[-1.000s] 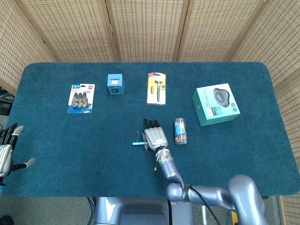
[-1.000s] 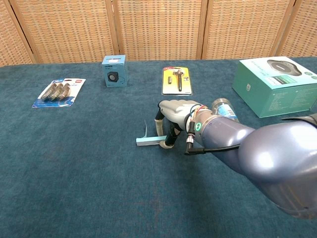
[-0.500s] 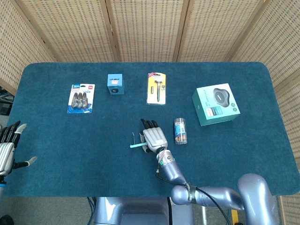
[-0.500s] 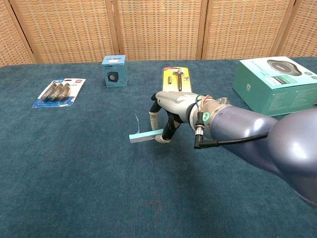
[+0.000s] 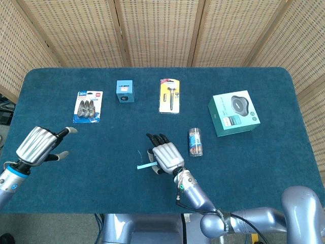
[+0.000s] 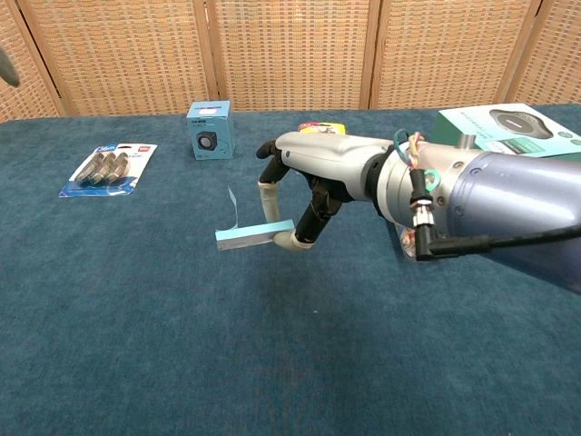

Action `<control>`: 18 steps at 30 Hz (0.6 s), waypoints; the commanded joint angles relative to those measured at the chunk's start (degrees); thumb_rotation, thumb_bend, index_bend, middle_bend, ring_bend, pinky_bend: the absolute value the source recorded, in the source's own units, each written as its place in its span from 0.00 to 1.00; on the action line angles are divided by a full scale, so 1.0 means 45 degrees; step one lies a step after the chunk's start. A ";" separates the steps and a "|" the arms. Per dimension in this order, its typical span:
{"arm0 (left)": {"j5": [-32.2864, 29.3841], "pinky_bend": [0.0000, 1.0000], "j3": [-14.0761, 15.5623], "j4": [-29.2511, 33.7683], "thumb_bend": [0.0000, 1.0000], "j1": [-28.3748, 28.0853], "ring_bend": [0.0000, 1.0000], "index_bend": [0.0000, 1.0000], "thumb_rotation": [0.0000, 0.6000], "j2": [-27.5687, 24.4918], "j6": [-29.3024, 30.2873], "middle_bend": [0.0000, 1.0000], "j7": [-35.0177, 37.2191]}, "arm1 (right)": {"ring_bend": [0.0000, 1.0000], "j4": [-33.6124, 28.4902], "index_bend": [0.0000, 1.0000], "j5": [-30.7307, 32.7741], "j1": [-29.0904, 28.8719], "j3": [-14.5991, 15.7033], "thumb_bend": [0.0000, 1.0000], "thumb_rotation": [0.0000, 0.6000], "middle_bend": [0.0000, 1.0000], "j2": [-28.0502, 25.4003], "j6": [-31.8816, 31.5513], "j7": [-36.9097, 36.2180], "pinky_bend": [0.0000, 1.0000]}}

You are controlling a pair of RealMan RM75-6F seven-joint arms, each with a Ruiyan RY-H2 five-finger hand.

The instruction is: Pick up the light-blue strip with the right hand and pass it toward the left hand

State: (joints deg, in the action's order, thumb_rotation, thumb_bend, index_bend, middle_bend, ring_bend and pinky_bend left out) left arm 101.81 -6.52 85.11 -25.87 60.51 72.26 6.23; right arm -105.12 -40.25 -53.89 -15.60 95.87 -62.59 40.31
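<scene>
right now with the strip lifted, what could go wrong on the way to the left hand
The right hand pinches the light-blue strip only at one end, so most of it sticks out free; it could twist or slip out as the arm swings. The left hand is moving in from far across the table, open, so the carry is long. The strip is thin, leaving the left hand's fingers little to catch.

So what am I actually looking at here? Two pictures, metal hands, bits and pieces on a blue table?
It is one robot with two arms, seen by its own cameras: one on its head looking down, one on its chest looking forward. Its right hand pinches a light-blue strip above the blue table. Its left hand moves in open from the left. On the table lie a pack of correction tapes, a small blue box, a yellow card, a small jar and a green box.
</scene>
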 commanded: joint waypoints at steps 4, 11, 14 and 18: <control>0.0035 1.00 -0.0077 0.0614 0.04 -0.2373 0.98 0.48 1.00 0.0116 -0.3121 0.98 -0.0146 | 0.00 -0.1040 0.60 -0.0057 -0.0170 0.0057 0.50 1.00 0.00 -0.0429 -0.0414 0.0309 0.00; -0.0223 1.00 -0.0227 0.1367 0.06 -0.3329 0.97 0.47 1.00 0.0440 -0.3790 0.98 -0.0173 | 0.00 -0.1468 0.60 -0.0237 -0.0243 0.0120 0.50 1.00 0.00 -0.0715 -0.0405 0.0066 0.00; -0.0351 1.00 -0.0165 0.1570 0.06 -0.3591 0.98 0.47 1.00 0.0401 -0.4059 0.98 -0.0013 | 0.00 -0.1358 0.60 -0.0544 -0.0248 0.0176 0.50 1.00 0.00 -0.0772 -0.0216 -0.0259 0.00; -0.0551 1.00 -0.0122 0.1509 0.08 -0.3837 0.98 0.47 1.00 0.0464 -0.4312 0.98 -0.0138 | 0.00 -0.0973 0.61 -0.1020 -0.0251 0.0224 0.50 1.00 0.00 -0.0699 -0.0066 -0.0690 0.00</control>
State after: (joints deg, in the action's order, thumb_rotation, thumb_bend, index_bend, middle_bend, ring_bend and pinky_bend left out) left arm 99.57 -7.17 92.01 -42.90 62.46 53.13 5.76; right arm -110.32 -44.00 -55.01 -14.68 92.57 -63.31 38.19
